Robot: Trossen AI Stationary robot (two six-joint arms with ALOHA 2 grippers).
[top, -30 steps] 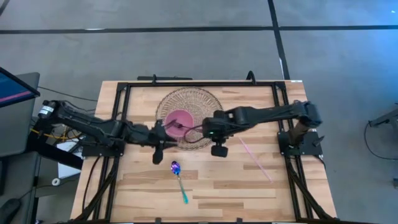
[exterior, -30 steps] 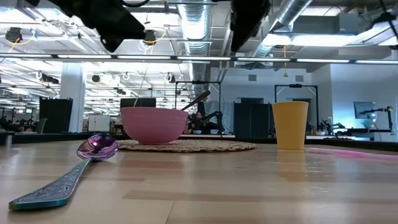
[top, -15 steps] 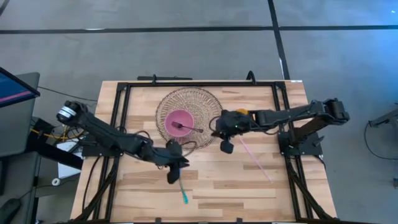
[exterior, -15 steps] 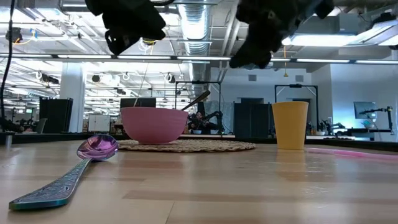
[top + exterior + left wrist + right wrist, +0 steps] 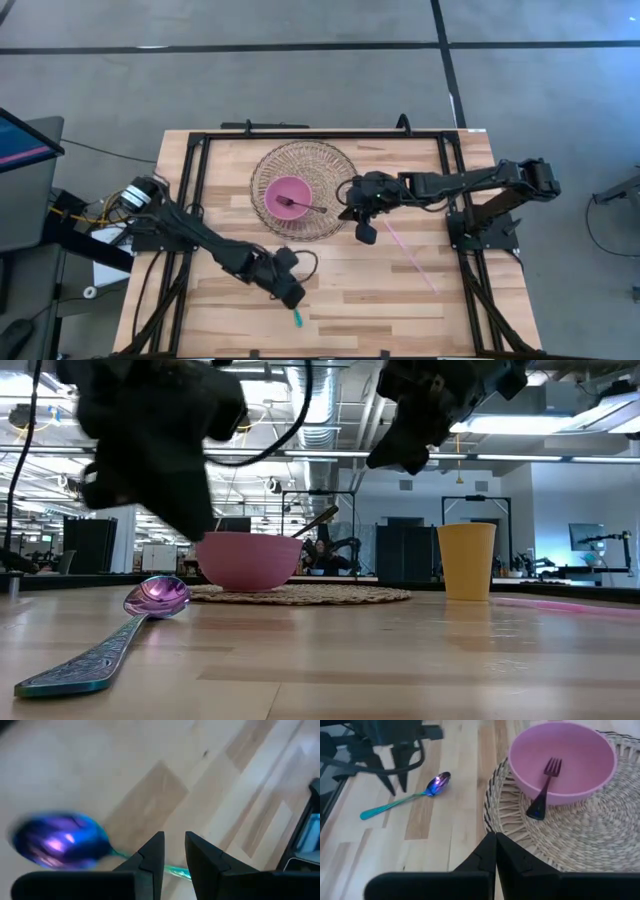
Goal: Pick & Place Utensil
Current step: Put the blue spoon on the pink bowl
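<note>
An iridescent spoon with a purple bowl (image 5: 60,840) and a teal handle (image 5: 297,320) lies flat on the wood near the table's near edge; the low view shows its whole length (image 5: 110,645). My left gripper (image 5: 174,847) hovers open right above the spoon's neck, a finger on either side of the handle (image 5: 172,870). A dark fork (image 5: 545,787) leans in the pink bowl (image 5: 287,193), its handle over the rim. My right gripper (image 5: 495,842) is shut and holds nothing, above the woven mat's right edge (image 5: 365,232).
The pink bowl (image 5: 247,560) stands on a round woven mat (image 5: 300,152) in the far middle. A yellow cup (image 5: 467,560) stands right of the mat, under my right arm. A thin pink stick (image 5: 410,255) lies on the table's right part. Bare wood surrounds the spoon.
My left gripper has swung from beside the mat toward the near edge and rightward, coming down over the spoon. My right gripper has turned, its fingers staying over the mat's right edge, then held still. Fork and spoon have not moved.
</note>
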